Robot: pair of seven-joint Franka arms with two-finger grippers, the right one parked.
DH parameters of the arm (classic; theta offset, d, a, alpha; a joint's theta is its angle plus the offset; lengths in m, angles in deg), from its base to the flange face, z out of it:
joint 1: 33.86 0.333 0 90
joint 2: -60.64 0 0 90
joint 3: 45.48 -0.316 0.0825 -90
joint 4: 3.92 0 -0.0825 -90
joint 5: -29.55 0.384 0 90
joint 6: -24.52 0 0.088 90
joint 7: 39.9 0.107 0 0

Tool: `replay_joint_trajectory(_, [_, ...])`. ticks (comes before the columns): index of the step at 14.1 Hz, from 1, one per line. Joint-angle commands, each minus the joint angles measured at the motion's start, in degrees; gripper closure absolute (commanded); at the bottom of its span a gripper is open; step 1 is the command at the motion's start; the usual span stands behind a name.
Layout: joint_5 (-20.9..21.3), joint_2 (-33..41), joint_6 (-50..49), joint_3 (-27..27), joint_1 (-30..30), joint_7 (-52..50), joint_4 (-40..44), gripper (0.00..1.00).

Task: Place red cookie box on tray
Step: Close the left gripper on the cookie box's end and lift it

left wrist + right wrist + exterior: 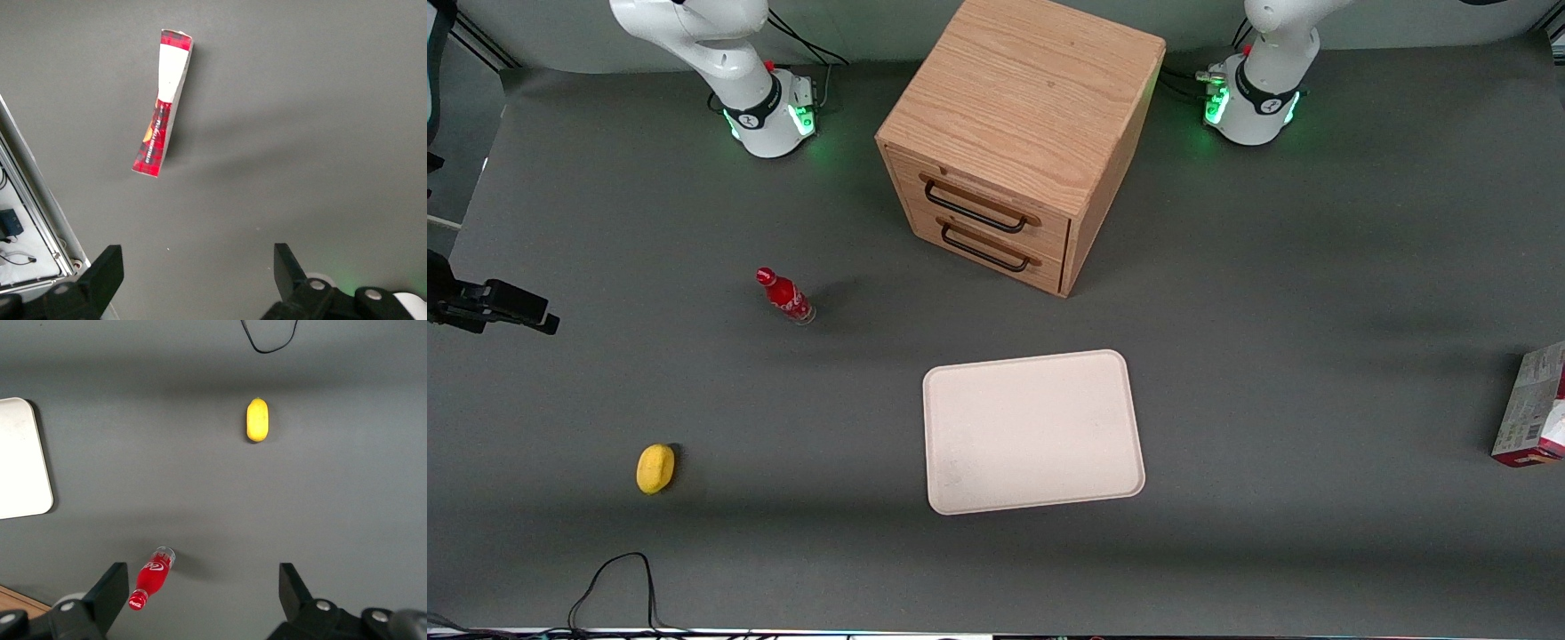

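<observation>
The red cookie box [1532, 411] stands on a narrow edge at the working arm's end of the table, partly cut off by the front view's border. The left wrist view shows it from above as a thin red strip with a white panel [163, 103]. The cream-white tray [1033, 431] lies flat and bare in front of the drawer cabinet, nearer the front camera; one end of it also shows in the right wrist view [20, 460]. My left gripper [197, 261] is out of the front view. It hangs open and empty, high above the grey mat, well apart from the box.
A wooden two-drawer cabinet [1018, 133] stands at the middle back. A small red bottle [785, 296] and a yellow fruit [655, 468] lie toward the parked arm's end. The table's edge rail [33, 213] runs close to the box. A black cable [618, 578] lies near the front edge.
</observation>
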Motion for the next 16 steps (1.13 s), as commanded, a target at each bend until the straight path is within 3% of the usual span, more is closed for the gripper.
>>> replay_joint_trajectory(1, [1.16,0.4,8.84,0.51,1.33,2.94,-8.02,0.0])
replay_joint_trajectory(5, [0.46,-3.1,24.32,0.51,3.44,7.53,-17.89,0.0])
replay_joint_trajectory(10, [-0.95,-11.1,32.68,0.69,3.35,7.53,-17.99,0.0])
replay_joint_trajectory(16, [-0.95,-14.27,37.53,0.95,2.83,8.32,-17.55,0.0])
